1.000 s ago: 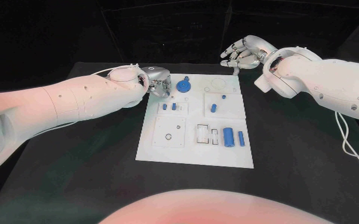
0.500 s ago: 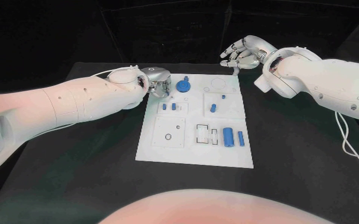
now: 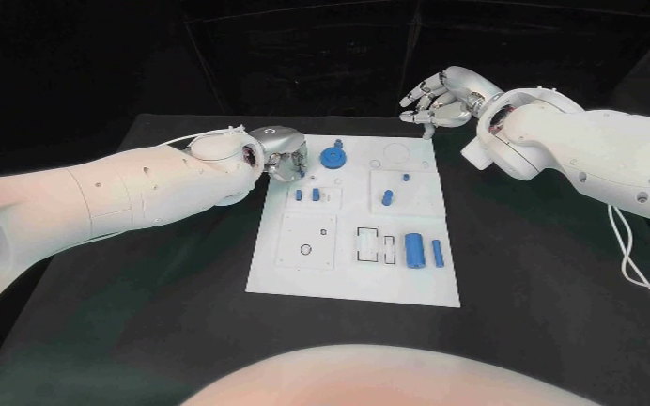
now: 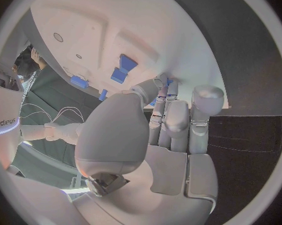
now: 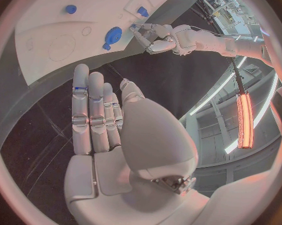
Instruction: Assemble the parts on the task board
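Silver fingers of the left hand (image 3: 282, 154) are curling in over the far left corner of the white task board (image 3: 355, 279), close together with their tips pointing down toward the board. In the left wrist view the fingers (image 4: 169, 116) are lying side by side with the thumb folded across in front of them, and something small and blue is showing right at the fingertips; whether it is being pinched or is merely lying just beyond them, I cannot tell.

Just beside that hand, toward the board's middle, a round blue part (image 3: 333, 154) with a stub on top is sitting on the board. Nearer the robot from the hand, two small blue parts (image 3: 306, 195) are standing side by side. Further across the board from the left hand, a small blue peg (image 3: 405, 178) and a slanted blue piece (image 3: 386, 196) are lying in a square section. A thick blue cylinder (image 3: 413, 247) and a thinner blue bar (image 3: 438, 252) are lying next to each other in the near right section, well apart from both hands.

The right hand (image 3: 441, 98) is hovering past the board's far right corner, above the black table (image 3: 162, 312), holding nothing. Its fingers (image 5: 90, 110) are partly curled, lying close alongside one another, with the thumb standing apart from them.
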